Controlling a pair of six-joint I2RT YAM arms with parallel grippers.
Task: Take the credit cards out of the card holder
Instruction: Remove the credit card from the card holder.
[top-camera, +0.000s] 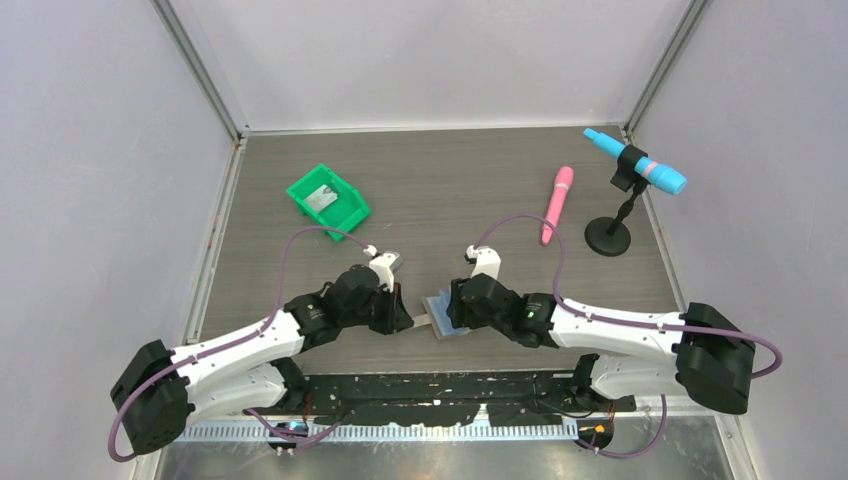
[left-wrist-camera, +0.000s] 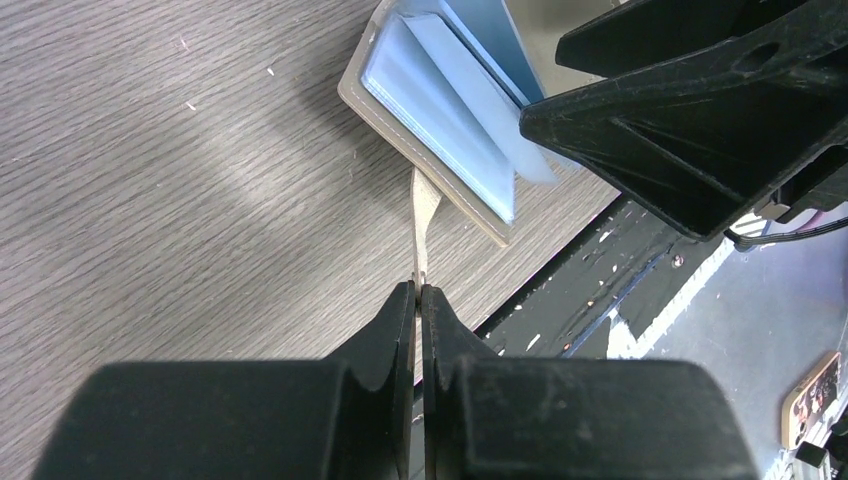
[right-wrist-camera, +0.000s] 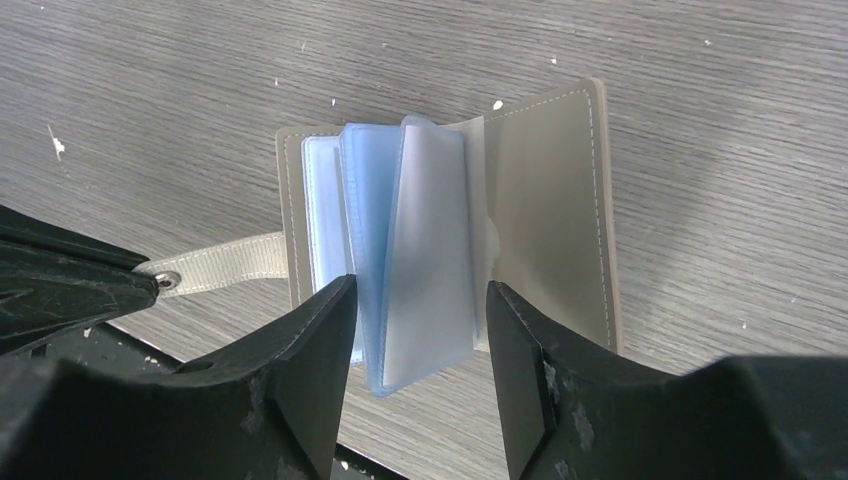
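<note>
The card holder (top-camera: 440, 325) lies open near the table's front edge, its grey cover (right-wrist-camera: 545, 200) flat and its blue plastic sleeves (right-wrist-camera: 425, 240) fanned upward. One sleeve has a pale grey-white face, perhaps a credit card inside. My left gripper (left-wrist-camera: 420, 290) is shut on the holder's grey strap tab (left-wrist-camera: 424, 215), left of the holder (left-wrist-camera: 440, 110). My right gripper (right-wrist-camera: 420, 300) is open, its fingers on either side of the raised sleeves without pinching them. In the top view the left gripper (top-camera: 408, 322) and the right gripper (top-camera: 455, 318) meet at the holder.
A green bin (top-camera: 345, 212) at the back left holds a pale grey flat piece (top-camera: 320, 197), likely a card. A pink microphone (top-camera: 556, 203) and a blue microphone (top-camera: 636, 160) on a black stand (top-camera: 608, 238) are at the back right. The table's front edge (left-wrist-camera: 560, 270) is close.
</note>
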